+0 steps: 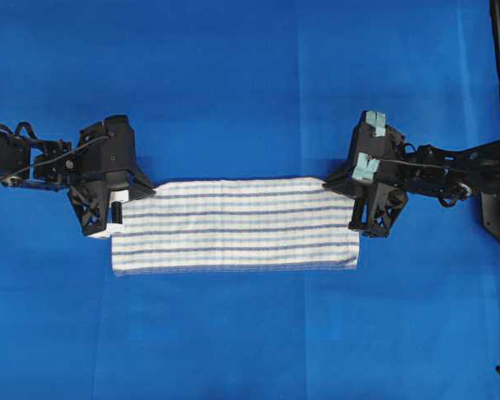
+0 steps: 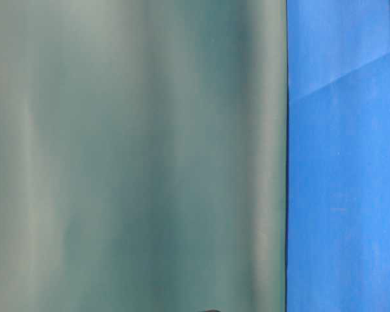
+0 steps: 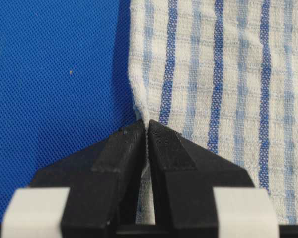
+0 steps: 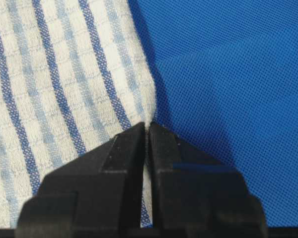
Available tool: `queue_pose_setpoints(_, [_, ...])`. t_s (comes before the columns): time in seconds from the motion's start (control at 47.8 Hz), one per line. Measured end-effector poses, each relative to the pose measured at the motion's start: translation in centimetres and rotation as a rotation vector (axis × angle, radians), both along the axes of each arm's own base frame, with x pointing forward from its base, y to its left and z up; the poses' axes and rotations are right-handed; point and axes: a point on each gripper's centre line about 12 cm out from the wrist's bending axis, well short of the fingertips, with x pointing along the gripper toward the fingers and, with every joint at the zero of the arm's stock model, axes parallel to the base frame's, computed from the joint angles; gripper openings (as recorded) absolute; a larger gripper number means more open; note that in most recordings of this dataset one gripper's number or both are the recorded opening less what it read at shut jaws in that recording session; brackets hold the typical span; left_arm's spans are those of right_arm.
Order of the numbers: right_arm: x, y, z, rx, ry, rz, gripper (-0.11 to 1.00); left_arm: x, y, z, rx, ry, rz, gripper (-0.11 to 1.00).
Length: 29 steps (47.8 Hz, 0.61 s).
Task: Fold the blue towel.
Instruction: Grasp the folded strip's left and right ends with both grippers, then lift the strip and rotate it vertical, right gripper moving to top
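Both arms are built of black, angular housings, with thin black cables looped along the left arm (image 1: 25,154) and the right arm (image 1: 458,167). Pale teal tape patches are carried on top of the right gripper (image 4: 148,130), while a small white patch and a short black cylinder are seen on the left gripper (image 3: 145,128). In the wrist views, each gripper's matte black fingers (image 3: 121,148) are wedge-shaped, tapered to finely textured tips, and white tape bands are wrapped around the bases of the left pair.
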Motion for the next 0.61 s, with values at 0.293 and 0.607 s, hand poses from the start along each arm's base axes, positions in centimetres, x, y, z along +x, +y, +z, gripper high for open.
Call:
queue_pose_setpoints(0.293, [-0.2, 0.3, 2.3, 0.012, -0.071, 0.011, 0.06, 0.8, -0.6, 1.8, -0.005, 0.026, -0.020, 0.02])
queue_pose_setpoints(0.607, [-0.9, 0.9, 7.4, 0.054, -0.208, 0.046, 0.06, 0.9, -1.7, 8.4, -0.056, -0.058, -0.015, 0.02])
